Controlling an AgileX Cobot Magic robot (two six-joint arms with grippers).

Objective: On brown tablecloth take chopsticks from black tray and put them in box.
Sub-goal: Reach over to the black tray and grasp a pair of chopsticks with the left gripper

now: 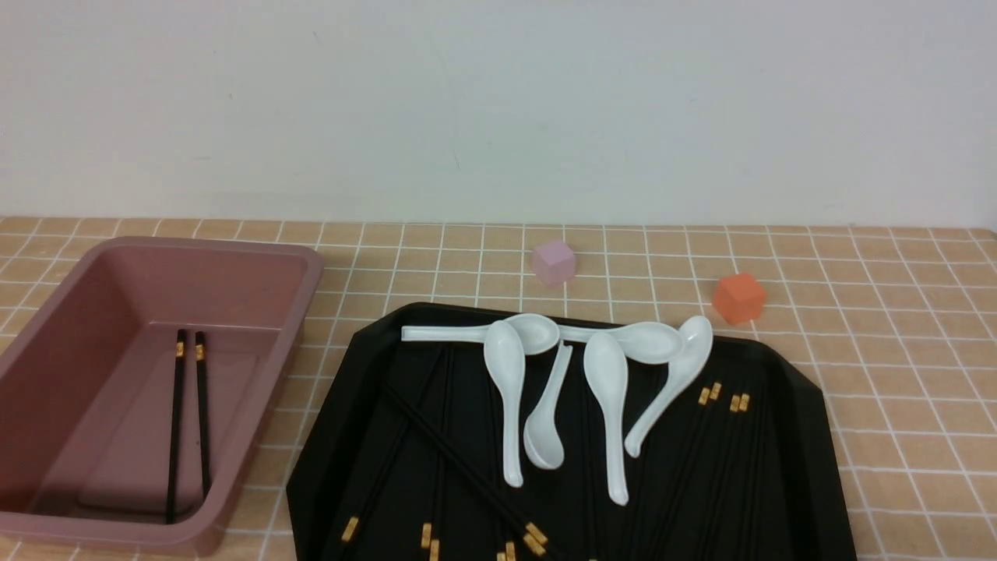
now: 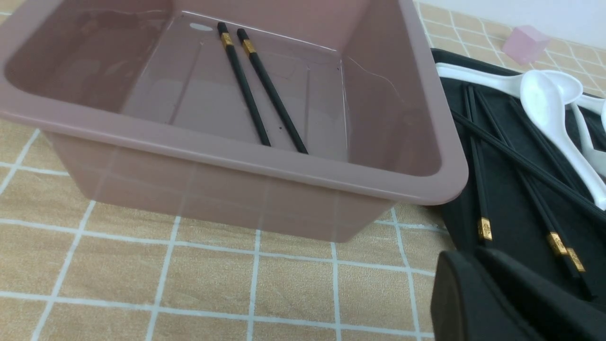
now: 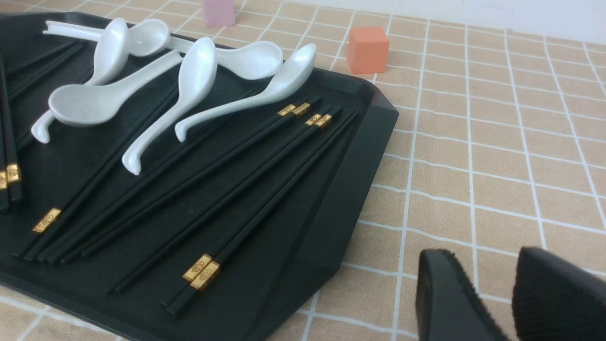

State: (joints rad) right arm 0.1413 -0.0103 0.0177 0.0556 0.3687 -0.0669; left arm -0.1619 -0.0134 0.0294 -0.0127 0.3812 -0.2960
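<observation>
Lying mid-floor in the box, two chopsticks clear both side walls.

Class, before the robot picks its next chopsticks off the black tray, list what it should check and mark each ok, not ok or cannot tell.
1. Box has room: ok, only two chopsticks inside.
2. Black tray holds more chopsticks: ok.
3. Right claw open and empty: ok.
4. Left claw open: not ok, shut, empty.
5. Rightmost pair clear of white spoons: ok; middle ones run under spoons.
</observation>
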